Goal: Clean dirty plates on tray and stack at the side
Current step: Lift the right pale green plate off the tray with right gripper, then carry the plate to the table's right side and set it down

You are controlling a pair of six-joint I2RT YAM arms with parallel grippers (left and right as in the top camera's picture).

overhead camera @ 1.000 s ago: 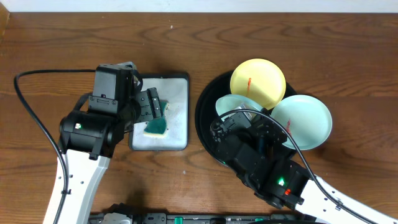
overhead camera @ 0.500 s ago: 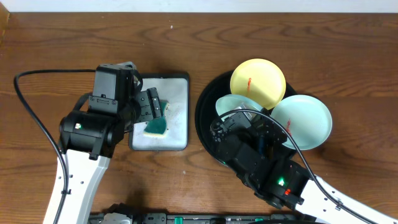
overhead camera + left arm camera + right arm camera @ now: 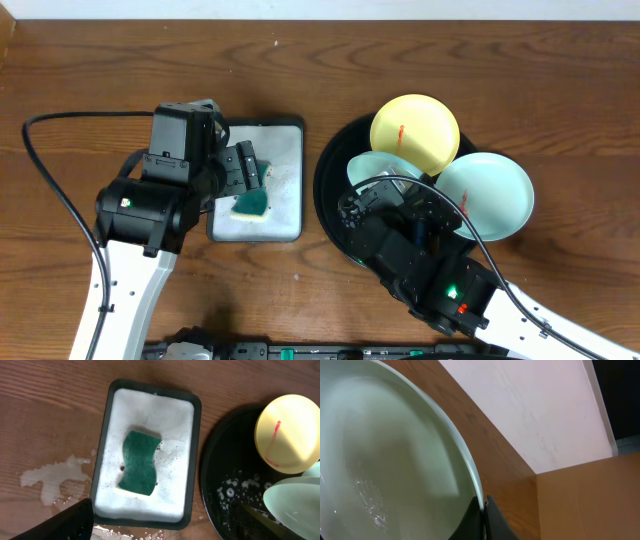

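The black tray [image 3: 326, 190] holds the yellow plate [image 3: 415, 130] with a red smear at its back; both also show in the left wrist view, tray [image 3: 220, 475] and plate [image 3: 287, 432]. A mint-green plate [image 3: 490, 195] lies at the tray's right side, over the rim. My right gripper [image 3: 483, 510] is shut on the rim of the other mint-green plate [image 3: 385, 460] and holds it tilted over the tray [image 3: 372, 167]. My left gripper [image 3: 170, 527] is open and empty above the green sponge [image 3: 140, 462].
The sponge lies in foam in the rectangular sponge tray [image 3: 196, 435], left of the black tray. Spilled water [image 3: 50, 480] lies on the wooden table left of the sponge tray. A black cable [image 3: 50, 180] loops over the table at far left.
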